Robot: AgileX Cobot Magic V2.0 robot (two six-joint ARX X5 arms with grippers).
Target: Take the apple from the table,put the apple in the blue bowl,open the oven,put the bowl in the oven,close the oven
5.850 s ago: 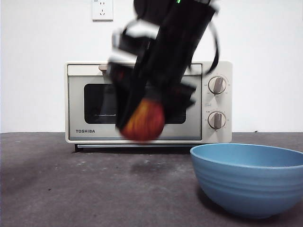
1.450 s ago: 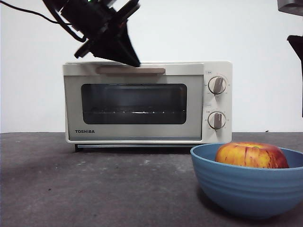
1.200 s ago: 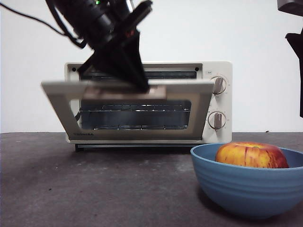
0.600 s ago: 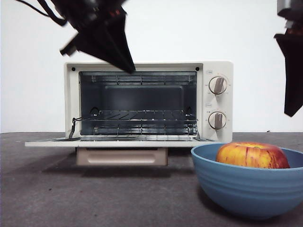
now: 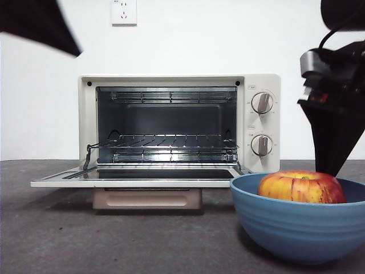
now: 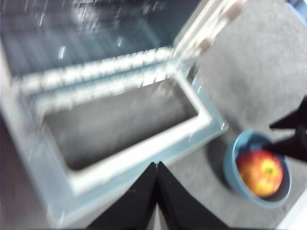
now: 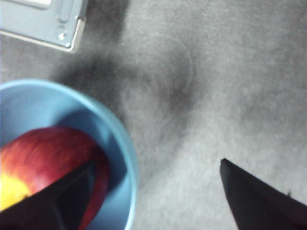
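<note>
Grey table (image 5: pixel 114 240) under a white wall: the oven (image 5: pixel 262 123) stands open, door flat, and the apple (image 5: pixel 301 187) sits in the blue bowl (image 5: pixel 296 228), so two steps are done; loading and closing remain. From my left wrist, my left claw (image 6: pixel 156 165) is clenched, empty, above the door. From my right wrist, my right claw (image 7: pixel 156 175) is spread astride the bowl's rim, one jaw inside by the apple.

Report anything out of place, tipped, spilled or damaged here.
Nothing stands out. The oven door lies fully open and level, the wire rack sits straight inside, and the apple rests whole in the upright blue bowl on the table. No spills show.
</note>
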